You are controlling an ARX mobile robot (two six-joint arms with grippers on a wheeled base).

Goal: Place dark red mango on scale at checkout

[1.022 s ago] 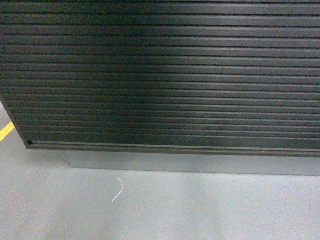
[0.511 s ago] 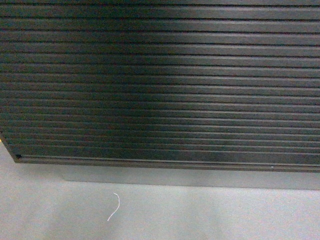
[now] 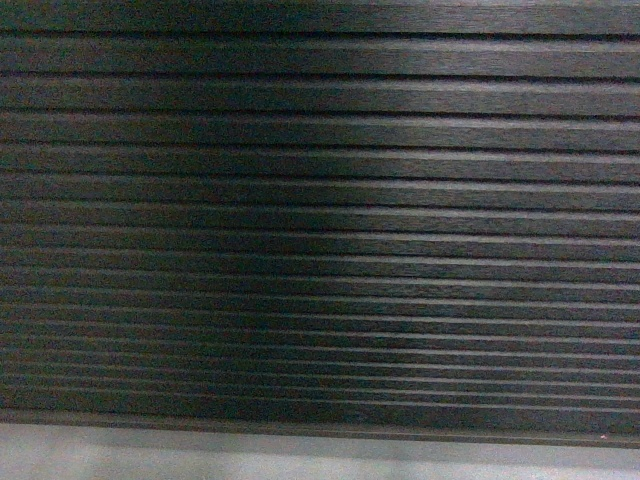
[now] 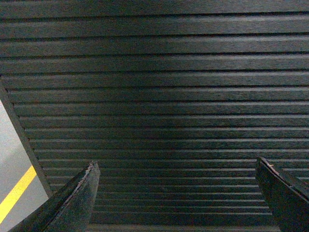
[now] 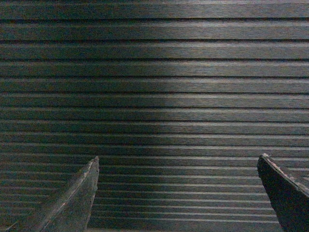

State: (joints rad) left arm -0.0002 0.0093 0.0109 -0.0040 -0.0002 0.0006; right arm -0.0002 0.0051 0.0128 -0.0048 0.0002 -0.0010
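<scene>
The checkout (image 3: 320, 220) fills the head view as a black, horizontally slatted front, very close. Its slats also fill the left wrist view (image 4: 159, 96) and the right wrist view (image 5: 154, 96). My left gripper (image 4: 176, 166) is open, its two dark fingers wide apart with nothing between them. My right gripper (image 5: 177, 162) is open too and holds nothing. Both point at the slatted front. The dark red mango and the scale are out of view.
A strip of grey floor (image 3: 200, 458) shows under the counter's bottom edge. In the left wrist view the counter's left corner (image 4: 19, 130) stands beside grey floor with a yellow line (image 4: 14, 195).
The slatted front has grown larger and slid down in the head view. The floor strip has shrunk and the white scrap on it has left the frame.
</scene>
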